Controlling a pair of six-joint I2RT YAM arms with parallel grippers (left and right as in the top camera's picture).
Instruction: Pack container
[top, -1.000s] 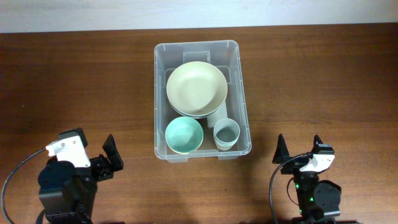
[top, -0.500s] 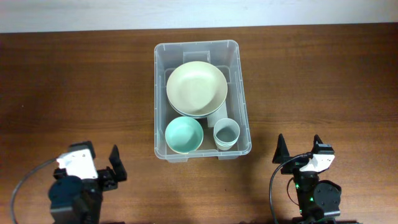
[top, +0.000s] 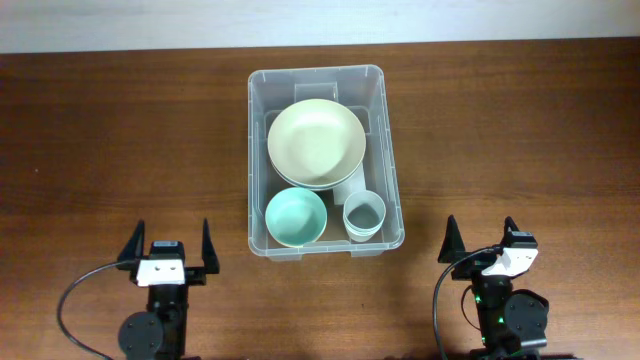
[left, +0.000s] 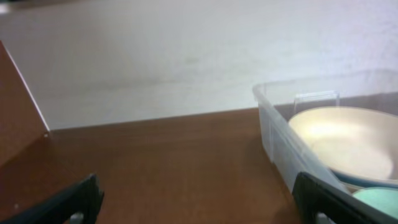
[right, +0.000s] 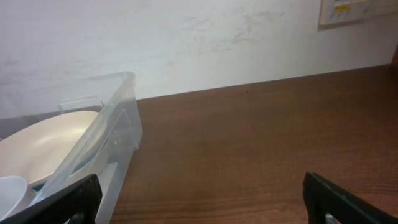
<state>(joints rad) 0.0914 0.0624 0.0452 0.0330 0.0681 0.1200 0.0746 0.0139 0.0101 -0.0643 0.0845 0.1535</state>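
Note:
The clear plastic container (top: 257, 150) stands at the table's middle back. Inside it lie a large cream bowl (top: 316, 142) on stacked bowls, a teal bowl (top: 296, 217) and a grey-blue cup (top: 364, 213). My left gripper (top: 172, 238) is open near the front edge, left of the container and holding nothing. My right gripper (top: 481, 236) is open at the front right, also with nothing in it. The left wrist view shows the container wall (left: 280, 143) and cream bowl (left: 342, 140) to the right of the left gripper (left: 199, 205). In the right wrist view the container (right: 118, 130) sits left of the right gripper (right: 202, 202).
Bare brown wooden table (top: 100, 130) spreads on both sides of the container. A pale wall (right: 217, 43) rises behind the far edge, with a small plate (right: 357, 9) on it at upper right.
My left arm has shifted right and turned, so its open fingers now point straight toward the back. The right arm and the container's contents are unchanged.

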